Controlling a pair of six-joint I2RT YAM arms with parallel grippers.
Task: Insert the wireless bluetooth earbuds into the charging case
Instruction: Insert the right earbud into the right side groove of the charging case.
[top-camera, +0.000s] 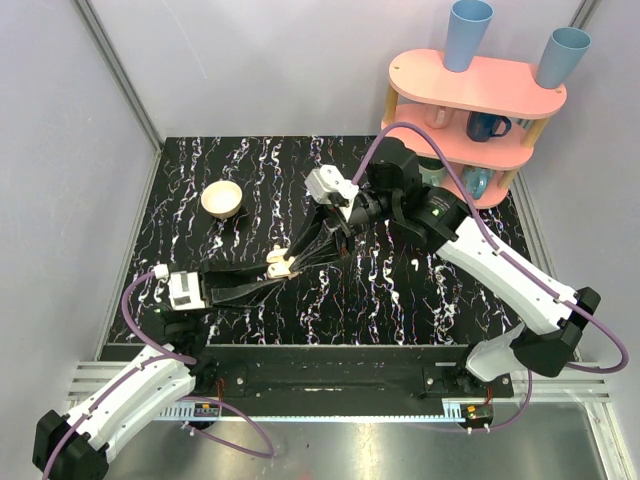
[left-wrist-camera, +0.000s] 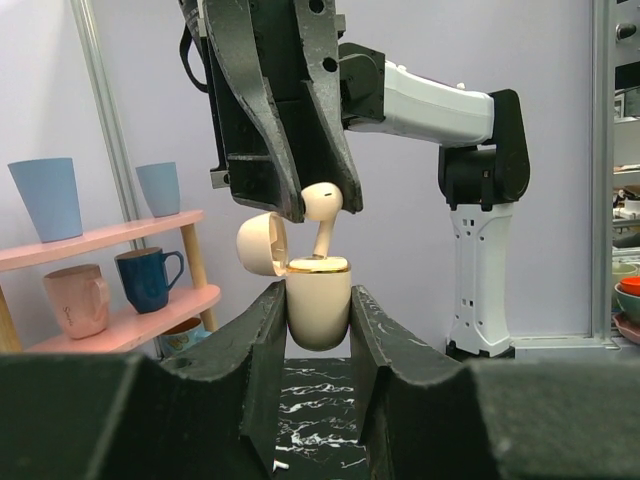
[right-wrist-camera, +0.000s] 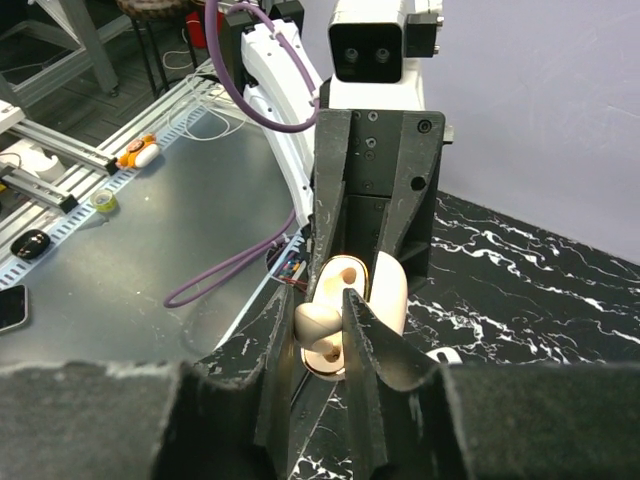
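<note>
The cream charging case is upright between the fingers of my left gripper, which is shut on it. Its lid hangs open to the left. My right gripper reaches in from above and is shut on one cream earbud. The earbud has its stem pointing down, with the tip at the case's gold-rimmed top. One empty socket shows in the case. In the top view both grippers meet at the case, left of the table's centre.
A small wooden bowl sits at the back left of the black marble table. A pink three-tier shelf with blue cups and mugs stands at the back right, close behind the right arm.
</note>
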